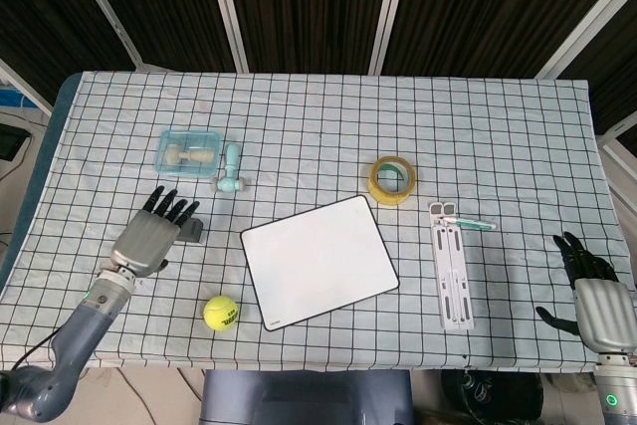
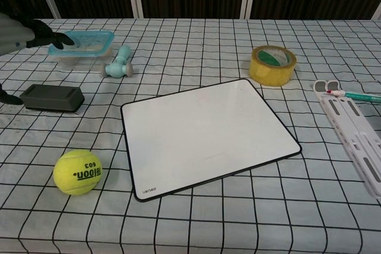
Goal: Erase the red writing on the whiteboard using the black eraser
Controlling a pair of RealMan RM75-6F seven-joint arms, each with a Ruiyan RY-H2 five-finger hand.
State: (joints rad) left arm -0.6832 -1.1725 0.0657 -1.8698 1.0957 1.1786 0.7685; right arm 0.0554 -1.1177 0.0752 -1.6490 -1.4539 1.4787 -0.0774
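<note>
Where the chest view catches only the fingertips of my left hand [image 2: 24, 34] at the frame's left edge, the head view shows that hand [image 1: 151, 233] whole, fingers spread, holding nothing. The black eraser [image 2: 51, 97] lies flat near the table's left edge. The whiteboard [image 2: 205, 133] sits mid-table, wiped white. My right hand [image 1: 595, 298], head view only, hangs empty, fingers apart, over the table's front right corner.

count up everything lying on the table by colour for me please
Black: 1, eraser
White: 2, whiteboard, folding stand
Yellow: 2, tennis ball, tape roll
Light blue: 3, container, small dumbbell, pen
Total: 8
</note>
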